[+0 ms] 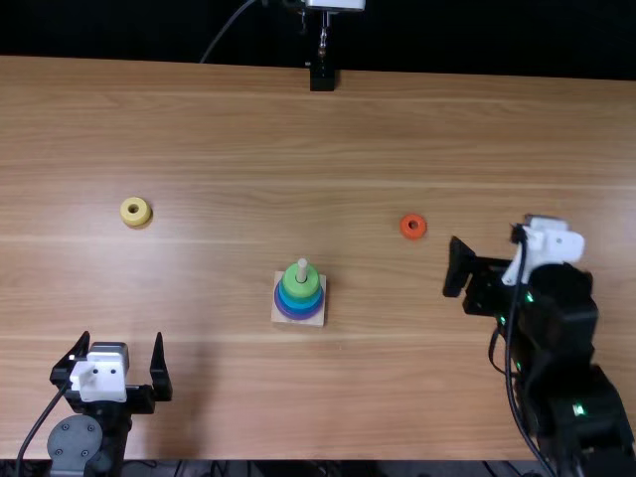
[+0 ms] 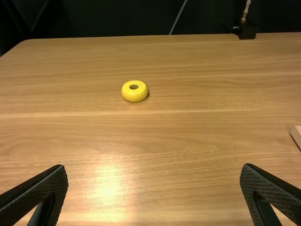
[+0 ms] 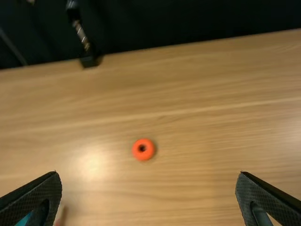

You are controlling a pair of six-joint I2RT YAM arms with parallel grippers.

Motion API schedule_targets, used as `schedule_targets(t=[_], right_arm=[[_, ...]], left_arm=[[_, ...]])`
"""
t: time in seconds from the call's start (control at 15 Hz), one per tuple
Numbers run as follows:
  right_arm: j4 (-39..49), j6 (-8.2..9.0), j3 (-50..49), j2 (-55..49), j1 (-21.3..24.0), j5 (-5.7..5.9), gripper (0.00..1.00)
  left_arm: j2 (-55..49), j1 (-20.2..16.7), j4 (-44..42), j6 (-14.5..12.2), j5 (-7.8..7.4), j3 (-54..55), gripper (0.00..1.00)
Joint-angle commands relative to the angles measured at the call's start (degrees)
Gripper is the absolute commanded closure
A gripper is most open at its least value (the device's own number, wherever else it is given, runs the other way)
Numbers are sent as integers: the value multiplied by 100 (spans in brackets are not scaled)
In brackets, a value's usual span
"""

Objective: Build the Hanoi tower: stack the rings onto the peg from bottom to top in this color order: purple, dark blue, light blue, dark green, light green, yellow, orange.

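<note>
My black left pincer (image 1: 122, 338) and right pincer (image 1: 487, 250) gape short of the wooden table's far edge (image 1: 179, 68). The round orange ring (image 1: 405, 227) lies flat.

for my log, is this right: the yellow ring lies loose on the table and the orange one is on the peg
The orange ring is not on the peg: the top view shows it lying on the table, to the peg's right. The rest holds.
</note>
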State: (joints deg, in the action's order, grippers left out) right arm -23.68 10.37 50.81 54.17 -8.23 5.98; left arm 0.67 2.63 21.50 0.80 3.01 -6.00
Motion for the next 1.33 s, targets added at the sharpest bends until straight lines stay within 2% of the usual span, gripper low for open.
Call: schedule_targets(t=[0.0,0.13,0.2,0.53,0.87,1.0,1.07,1.2,1.27], right_arm=[[253,-214,-563,-566,322,14,0],[738,-541,-1389,-1585,559,14,0],[822,-594,-1776,-2139,577,14,0],[812,-594,-3376,-4327,893,14,0],[759,-594,-4140,-5189,946,24,0],[759,-584,-4369,-5303,955,-7,0],[769,-584,-4474,-5321,955,-70,0],[780,-584,-4624,-5329,946,-503,0],[769,-594,-4712,-5338,955,-513,0]], left_arm=[[-67,27,455,-48,37,600,0],[-67,27,455,-48,37,600,0],[-67,27,455,-48,37,600,0],[-67,27,455,-48,37,600,0],[-67,27,455,-48,37,600,0],[-67,27,455,-48,37,600,0],[-67,27,455,-48,37,600,0],[-67,27,455,-48,37,600,0],[-67,27,455,-48,37,600,0]])
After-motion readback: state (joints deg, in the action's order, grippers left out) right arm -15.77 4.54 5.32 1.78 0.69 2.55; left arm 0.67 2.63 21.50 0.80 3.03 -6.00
